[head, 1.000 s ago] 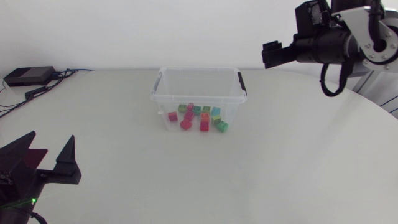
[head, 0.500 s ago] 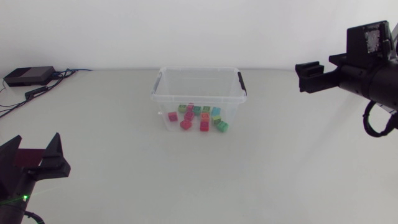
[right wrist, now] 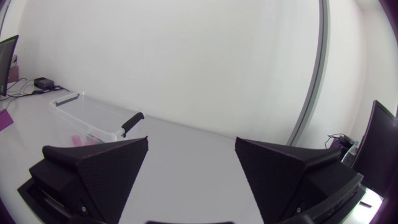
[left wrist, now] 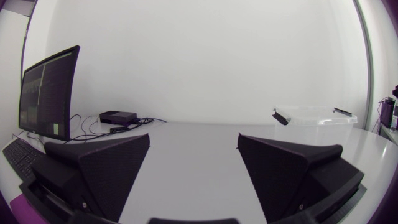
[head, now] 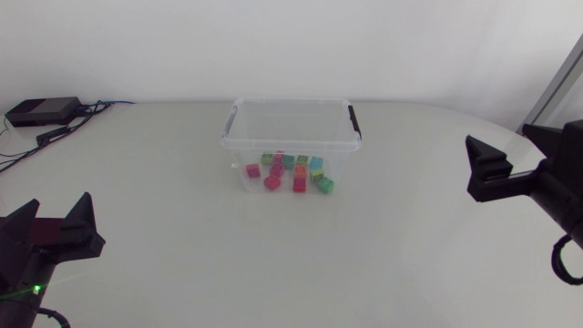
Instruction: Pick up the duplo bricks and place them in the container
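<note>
Though far from the container point(head: 290, 144) of duplo bricks point(head: 300, 183), left fingers point(head: 82, 228) and right fingers point(head: 487, 173) wide open above white table point(head: 182, 191).

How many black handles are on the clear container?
2: one handle on the container's right end in the head view, the other on its left end.

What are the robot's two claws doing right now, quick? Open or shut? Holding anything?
Left gripper: open, holding nothing.
Right gripper: open, holding nothing.
</note>
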